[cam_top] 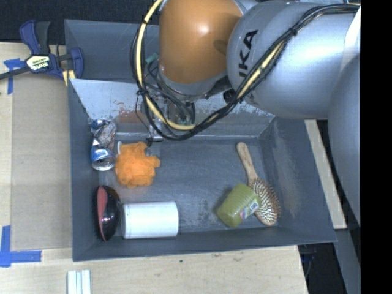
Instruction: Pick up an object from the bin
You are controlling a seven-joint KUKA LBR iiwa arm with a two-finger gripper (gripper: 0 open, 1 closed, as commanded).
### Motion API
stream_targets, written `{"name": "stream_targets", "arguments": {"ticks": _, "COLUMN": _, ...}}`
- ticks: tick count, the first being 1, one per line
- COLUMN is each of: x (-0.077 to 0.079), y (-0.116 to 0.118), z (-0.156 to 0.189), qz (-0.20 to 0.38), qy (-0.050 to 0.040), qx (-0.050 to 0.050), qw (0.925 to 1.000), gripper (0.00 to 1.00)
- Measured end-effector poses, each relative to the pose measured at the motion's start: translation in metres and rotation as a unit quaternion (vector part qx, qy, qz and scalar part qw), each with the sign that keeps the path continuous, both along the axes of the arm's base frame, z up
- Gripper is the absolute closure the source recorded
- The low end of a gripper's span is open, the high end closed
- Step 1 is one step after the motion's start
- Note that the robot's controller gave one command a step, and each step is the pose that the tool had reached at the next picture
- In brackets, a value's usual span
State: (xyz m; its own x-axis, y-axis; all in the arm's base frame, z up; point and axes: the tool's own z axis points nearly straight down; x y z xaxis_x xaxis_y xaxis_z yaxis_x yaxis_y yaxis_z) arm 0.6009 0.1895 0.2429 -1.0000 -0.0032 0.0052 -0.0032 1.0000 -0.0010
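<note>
My gripper hangs in the upper left part of the bin, close to the back wall. From above it is mostly buried under my own rounded orange cover and a loop of yellow and black cables. I cannot tell whether it is spread or pressed together, and I see nothing pinched in it. Its dark lower tip sits just above the top edge of the orange fuzzy lump, so near that I cannot tell whether the two touch.

That lump is the thing nearest to me: soft, ragged and fibrous, bright orange, lying on the bin floor left of centre. Just to its left, against the left wall, lies a crushed drinks can, crinkled silver metal with a blue band at its lower end.

Along the lower left edge a smooth white cylinder lies on its side. Beside its left end sits a glossy oval thing, dark with a red rim.

In the lower right a wooden hairbrush lies with its pale handle pointing up the frame and its bristled oval head down. A rounded olive-green block with a small label rests against the head's left side. The bin floor is dull, scuffed grey metal.
</note>
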Motion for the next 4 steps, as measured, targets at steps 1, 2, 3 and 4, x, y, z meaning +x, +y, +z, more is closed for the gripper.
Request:
{"name": "stream_targets", "arguments": {"ticks": 1, "x": 0.020, "y": -0.002, "z": -0.142, "qz": 0.103, "qy": 0.0027, "qx": 0.000, "qw": 0.9946, "gripper": 0.00}}
{"name": "stream_targets", "arguments": {"ticks": 2, "x": 0.023, "y": -0.002, "z": -0.137, "qz": 0.102, "qy": -0.0018, "qx": 0.001, "qw": 0.9948, "gripper": 1.00}}
{"name": "stream_targets", "arguments": {"ticks": 3, "x": 0.015, "y": -0.026, "z": -0.115, "qz": 0.029, "qy": -0.0013, "qx": 0.000, "qw": 0.9996, "gripper": 1.00}}
{"name": "stream_targets", "arguments": {"ticks": 4, "x": 0.000, "y": 0.009, "z": -0.109, "qz": -0.024, "qy": 0.0005, "qx": -0.001, "qw": 0.9997, "gripper": 1.00}}
